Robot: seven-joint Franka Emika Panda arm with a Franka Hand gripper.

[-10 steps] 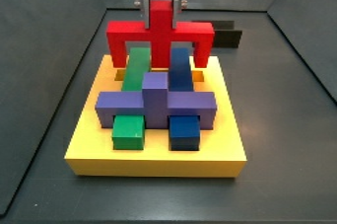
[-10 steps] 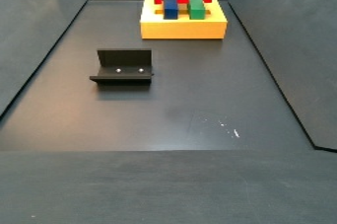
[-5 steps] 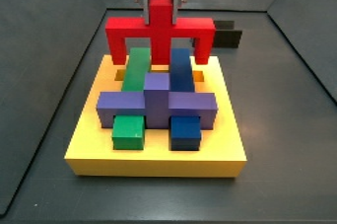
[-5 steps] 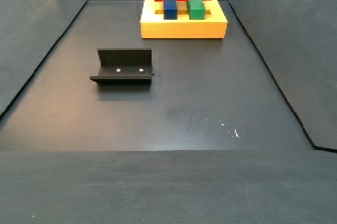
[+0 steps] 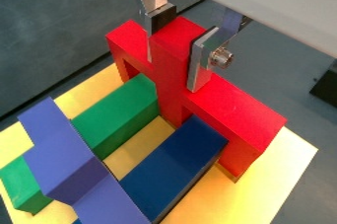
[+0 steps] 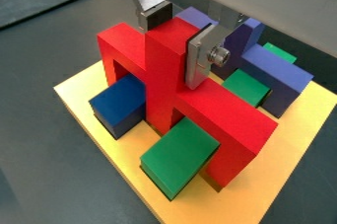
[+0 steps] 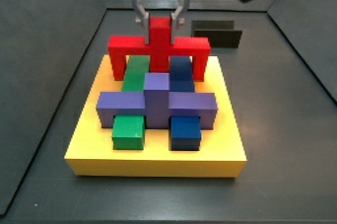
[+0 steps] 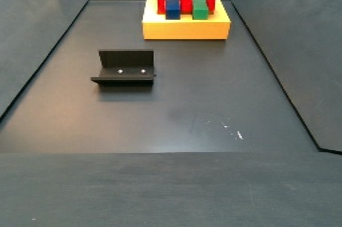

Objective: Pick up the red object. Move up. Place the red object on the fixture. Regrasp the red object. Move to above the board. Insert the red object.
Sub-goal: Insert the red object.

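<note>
1. The end effector [image 5: 182, 38] stands over the back of the board [image 7: 156, 159], its two silver fingers [image 6: 203, 56] closed on the upright stub of the red object [image 7: 160, 48]; in both wrist views the pads press against the stub's sides.
2. The red object [image 6: 171, 90] sits low on the board [image 6: 125, 139], its bar spanning the green bar [image 5: 112, 121] and the blue bar [image 5: 175, 169], with its legs reaching down beside them to the yellow surface.
3. Judged from this, pick-up, fixture placement and regrasp are done, and insertion looks nearly or fully complete. What seems left is any last seating and letting go.
4. The fixture [image 8: 124, 68] stands bare on the floor, well apart from the board [image 8: 186, 27].
5. Whether the legs are fully home in their slots cannot be told: the bar and the neighbouring blocks hide the slot bottoms.
6. In a side view the board sits small at the far edge and the end effector is cut off there.
</note>
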